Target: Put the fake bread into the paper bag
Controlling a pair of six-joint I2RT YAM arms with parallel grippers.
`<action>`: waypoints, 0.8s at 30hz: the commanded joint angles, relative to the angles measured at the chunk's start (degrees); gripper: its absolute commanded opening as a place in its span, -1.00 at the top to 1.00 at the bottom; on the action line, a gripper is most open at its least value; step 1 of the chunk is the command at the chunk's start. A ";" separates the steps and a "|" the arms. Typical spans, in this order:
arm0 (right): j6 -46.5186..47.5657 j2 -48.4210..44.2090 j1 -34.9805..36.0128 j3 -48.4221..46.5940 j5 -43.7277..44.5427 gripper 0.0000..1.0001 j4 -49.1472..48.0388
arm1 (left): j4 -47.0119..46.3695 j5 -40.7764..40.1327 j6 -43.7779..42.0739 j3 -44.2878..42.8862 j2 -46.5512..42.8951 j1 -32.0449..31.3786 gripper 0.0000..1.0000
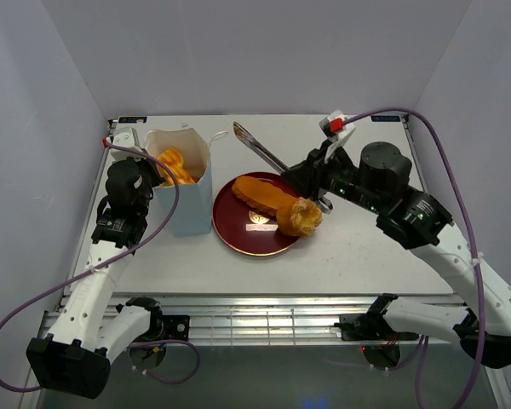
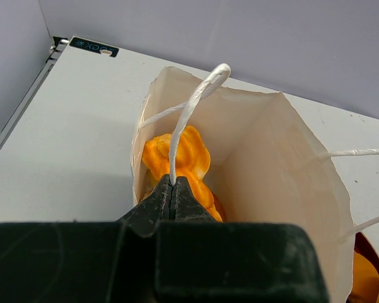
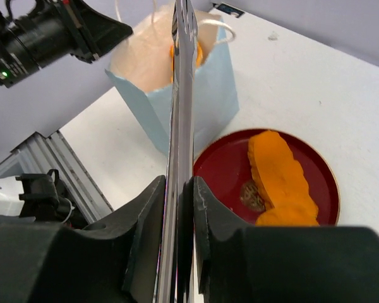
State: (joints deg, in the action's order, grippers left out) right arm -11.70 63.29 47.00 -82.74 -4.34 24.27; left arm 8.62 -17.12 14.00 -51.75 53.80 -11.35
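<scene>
White table (image 1: 366,247) bearing paper bag (image 1: 187,204) just beside dark red plate (image 1: 237,232)

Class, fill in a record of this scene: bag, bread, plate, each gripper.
bag: upright, open, left of the plate
bread in bag: orange piece inside
bread on plate: long roll; bun at the right rim
left gripper: shut on the bag's handle
right gripper: shut on tongs
</scene>
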 commanded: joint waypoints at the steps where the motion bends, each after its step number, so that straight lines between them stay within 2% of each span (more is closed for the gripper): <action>1: -2.53 -6.84 0.28 5.90 7.32 0.46 -2.57 | -0.27 0.16 -0.11 -0.99 -1.51 0.28 1.00; 5: -5.78 -15.89 0.37 16.61 14.25 0.55 3.30 | -0.18 0.42 -0.11 -0.99 -1.51 0.28 1.00; 11: -12.37 -24.78 0.28 25.07 21.82 0.74 13.33 | -0.10 0.78 0.06 -0.99 -1.24 0.28 1.00; 16: -17.72 -28.74 0.28 30.35 21.92 0.81 19.31 | -0.19 1.13 0.24 -0.90 -1.24 0.28 1.00; 24: -21.43 -30.77 0.28 38.00 21.74 0.85 20.73 | -0.19 1.30 0.33 -0.99 -0.98 0.10 1.00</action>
State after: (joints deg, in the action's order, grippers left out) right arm -30.61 32.67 47.00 -45.91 16.08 45.36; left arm 8.64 -16.67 14.02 -51.75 53.76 -11.35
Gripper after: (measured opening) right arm 0.239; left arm 0.017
